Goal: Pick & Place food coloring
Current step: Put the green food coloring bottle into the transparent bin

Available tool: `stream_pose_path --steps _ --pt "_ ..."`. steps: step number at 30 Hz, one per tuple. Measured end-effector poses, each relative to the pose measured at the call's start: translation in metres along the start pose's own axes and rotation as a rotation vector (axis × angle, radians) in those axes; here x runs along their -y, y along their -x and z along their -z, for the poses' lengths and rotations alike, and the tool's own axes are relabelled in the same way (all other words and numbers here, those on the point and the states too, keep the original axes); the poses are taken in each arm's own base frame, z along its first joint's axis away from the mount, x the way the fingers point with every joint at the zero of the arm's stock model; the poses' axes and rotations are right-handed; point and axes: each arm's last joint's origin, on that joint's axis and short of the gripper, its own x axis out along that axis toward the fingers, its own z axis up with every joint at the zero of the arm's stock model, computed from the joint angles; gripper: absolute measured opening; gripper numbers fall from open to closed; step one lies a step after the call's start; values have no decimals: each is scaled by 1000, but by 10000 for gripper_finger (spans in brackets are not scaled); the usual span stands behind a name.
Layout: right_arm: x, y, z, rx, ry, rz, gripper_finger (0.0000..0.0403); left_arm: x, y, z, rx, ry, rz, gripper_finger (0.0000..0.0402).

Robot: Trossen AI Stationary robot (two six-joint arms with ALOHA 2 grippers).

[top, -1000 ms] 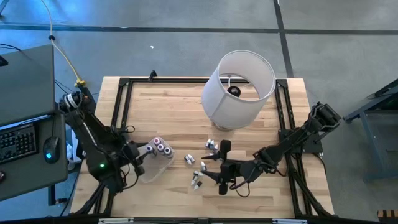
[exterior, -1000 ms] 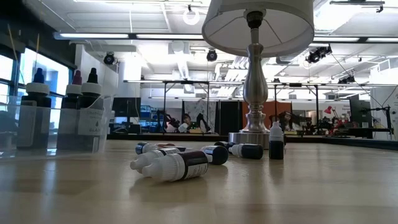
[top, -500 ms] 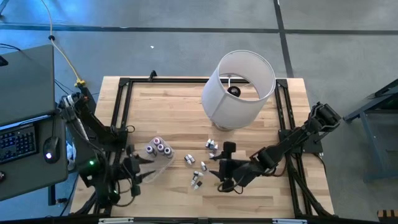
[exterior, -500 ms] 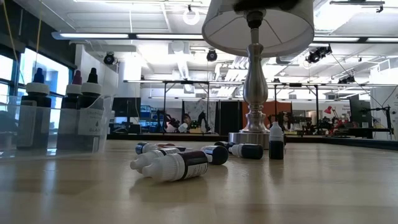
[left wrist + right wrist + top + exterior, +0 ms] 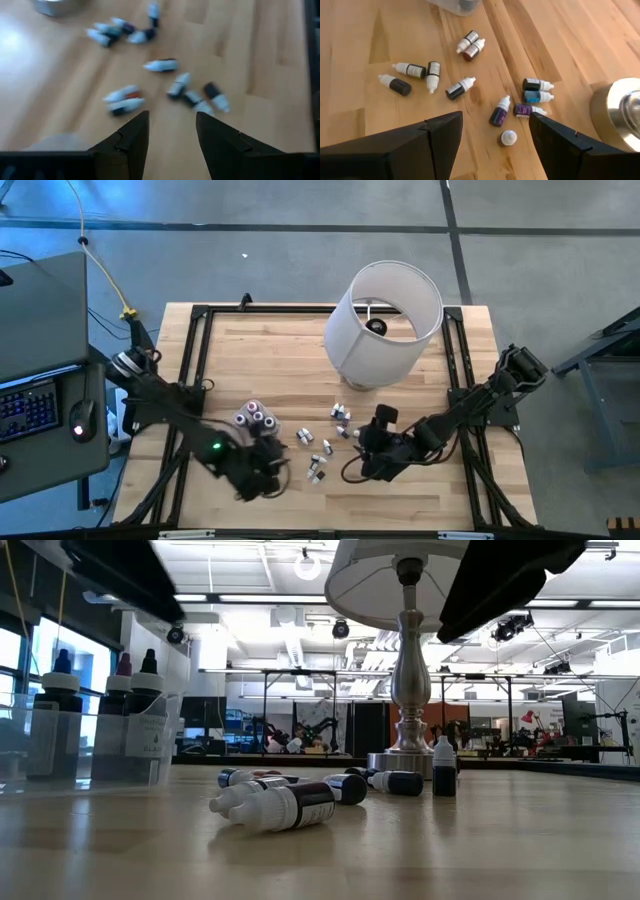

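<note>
Several food coloring bottles (image 5: 463, 87) lie on their sides on the wooden table, spread out in a loose group (image 5: 320, 448). One bottle (image 5: 444, 768) stands upright near the lamp base. Four more bottles (image 5: 255, 418) stand in the clear tub (image 5: 90, 740) at the left. My left gripper (image 5: 170, 131) hovers open above the table just right of the tub, with nothing between its fingers. My right gripper (image 5: 495, 145) also hovers open, above the right side of the group (image 5: 362, 452), and it too has nothing between its fingers.
A lamp with a big white shade (image 5: 385, 320) stands on its metal base (image 5: 620, 110) at the far middle of the table. Black frame rails (image 5: 190, 370) run along the table's left and right sides. Bare wood lies along the near edge (image 5: 400, 860).
My left gripper has swung from the left of the tub toward the table's right, past the tub's near side, to the loose bottles. My right gripper has tipped downward and rolled above the bottles. Both arms now show at the top of the low view. No bottle has moved.
</note>
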Motion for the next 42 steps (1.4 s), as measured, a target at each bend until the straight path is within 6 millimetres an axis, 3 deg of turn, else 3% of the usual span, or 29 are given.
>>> stream_pose_path --steps 7,10,17,24,42 --pt "0 0 0 -11 -1 -12 224 2 -53 -14 -102 76 197 161" --pt "0 0 0 -13 9 -16 224 0 -74 -14 -120 32 216 161" --pt "-1 0 1 -29 9 -35 224 -13 -109 -9 -233 156 218 161" --pt "-1 0 1 -29 10 -36 224 -16 -122 -5 -249 155 208 161" --pt "-1 0 1 -28 9 -37 224 -10 -123 -8 -228 121 311 161"
